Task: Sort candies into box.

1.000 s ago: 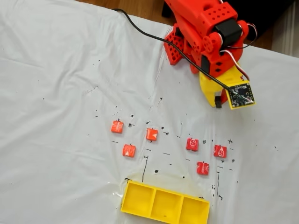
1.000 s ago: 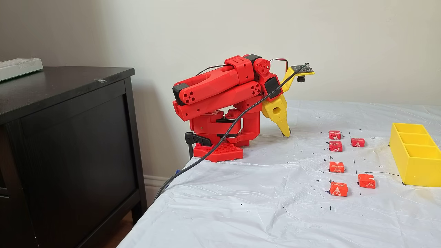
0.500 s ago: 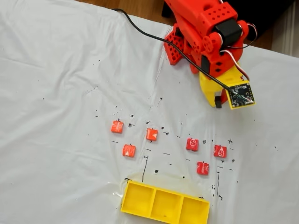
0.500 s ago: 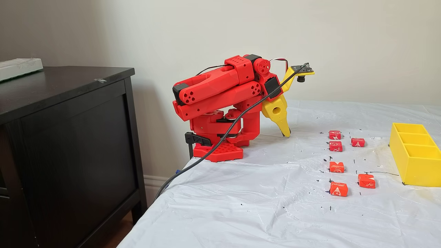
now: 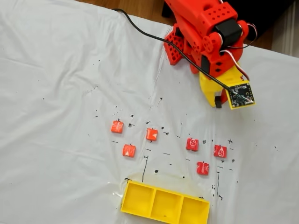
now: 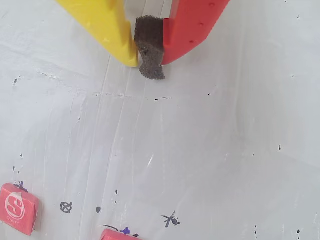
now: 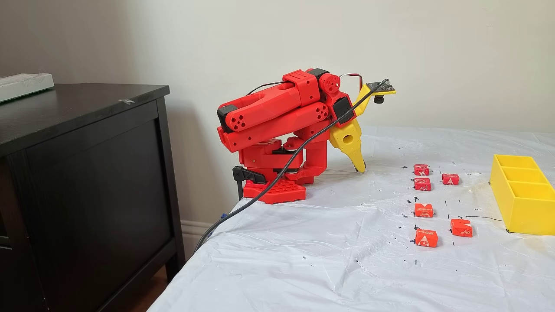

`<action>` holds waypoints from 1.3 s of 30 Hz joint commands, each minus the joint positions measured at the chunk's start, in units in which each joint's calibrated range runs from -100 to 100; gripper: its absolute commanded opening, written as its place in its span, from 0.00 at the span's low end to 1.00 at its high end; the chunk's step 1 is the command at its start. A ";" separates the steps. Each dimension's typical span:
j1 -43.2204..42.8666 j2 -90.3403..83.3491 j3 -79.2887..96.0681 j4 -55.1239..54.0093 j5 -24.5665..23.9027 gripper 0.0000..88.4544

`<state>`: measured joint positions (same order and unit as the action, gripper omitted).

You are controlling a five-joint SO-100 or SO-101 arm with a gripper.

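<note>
Several small red and orange-red wrapped candies lie on the white table cover, three to the left (image 5: 129,150) and three to the right (image 5: 202,168); from the side they form a loose cluster (image 7: 423,210). The yellow three-compartment box (image 5: 166,207) sits at the near edge with all compartments empty, and from the side it is at the far right (image 7: 527,216). My gripper (image 5: 217,103) hangs tip down close to the arm's base, well short of the candies (image 7: 360,169). It is shut, yellow and red fingertips meeting on their dark pad (image 6: 150,57). Two candies (image 6: 18,208) show at the bottom left of the wrist view.
The red arm (image 7: 277,117) is folded over its base at the table's back edge. A black cable (image 5: 140,31) runs across the cover to the wrist camera board (image 5: 240,95). A dark cabinet (image 7: 86,173) stands beside the table. Black pen marks dot the cover.
</note>
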<state>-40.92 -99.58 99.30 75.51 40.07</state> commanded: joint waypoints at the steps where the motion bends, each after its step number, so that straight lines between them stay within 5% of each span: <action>1: -0.02 -0.34 0.70 0.34 0.24 0.05; 5: -0.02 -0.34 0.70 0.34 0.39 0.05; 6: -0.48 -0.34 0.70 0.58 2.98 0.08; 8: -2.02 1.02 0.70 0.83 7.33 0.00; 21: 0.88 -0.34 -5.22 -1.79 -9.52 0.00; 33: 11.12 0.85 -29.52 0.99 -19.10 0.00; 39: 16.10 16.28 -40.81 -0.32 -23.88 0.00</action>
<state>-27.27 -93.81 69.80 75.20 18.49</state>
